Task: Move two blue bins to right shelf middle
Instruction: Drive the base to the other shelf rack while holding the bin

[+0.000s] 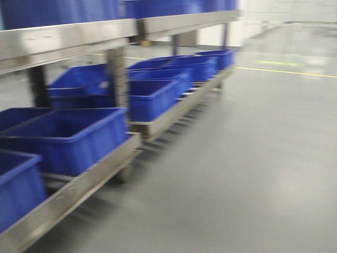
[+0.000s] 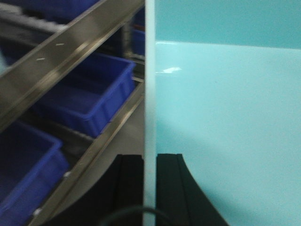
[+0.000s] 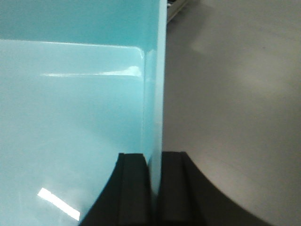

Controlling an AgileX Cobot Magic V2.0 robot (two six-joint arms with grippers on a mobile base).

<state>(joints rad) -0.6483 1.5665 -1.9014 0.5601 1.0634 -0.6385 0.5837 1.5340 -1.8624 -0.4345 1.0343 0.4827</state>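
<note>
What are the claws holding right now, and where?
A pale blue bin: the left claw and right claw each pinch the rim of a side wall.

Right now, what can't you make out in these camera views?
Front view: motion blur smears the blue bins; top-shelf bins are cut by the upper edge.
Left wrist: the pale bin in the left pincer hides everything rightward.
Right wrist: the same bin, in the right pincer, hides everything leftward.

Several blue bins (image 1: 68, 138) on seemingly steel shelf (image 1: 79, 191)

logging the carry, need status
left tool shut on pale blue bin wall. right tool shut on same bin. steel shelf with blue bins front-left.
</note>
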